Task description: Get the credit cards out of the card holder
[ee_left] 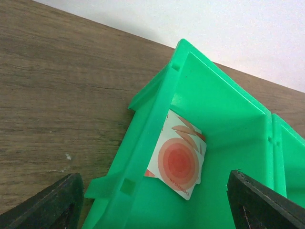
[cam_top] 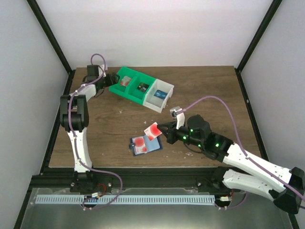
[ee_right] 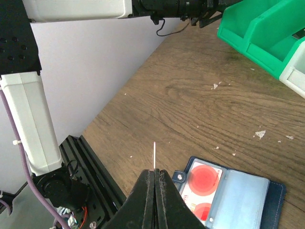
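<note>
The left arm [cam_top: 76, 119] stretches from its base toward 12 o'clock. The left pincer [ee_left: 155, 174] hangs over the end compartment of the green bin [cam_top: 125, 91], its fingers [ee_left: 52, 205] spread wide with nothing between them. The right arm [cam_top: 248, 160] is held high and reaches toward 10 o'clock to the middle of the surface [cam_top: 205, 86]. The right pincer [ee_right: 155, 174] is pressed together on the held card [cam_top: 152, 130], just at 1 o'clock of the card holder [cam_top: 153, 145]. The card holder lies open and flat, with a pocketed card [ee_right: 204, 177] in its left half. The next green compartment holds a dark card [cam_top: 143, 87], and the white bin [cam_top: 151, 101] holds a blue card [cam_top: 160, 94]. Only the left wrist view shows the binned card [ee_left: 178, 160] clearly, with red circles on white, tilted against the bin wall. The right wrist view shows the held card only edge-on, as a thin white line.
</note>
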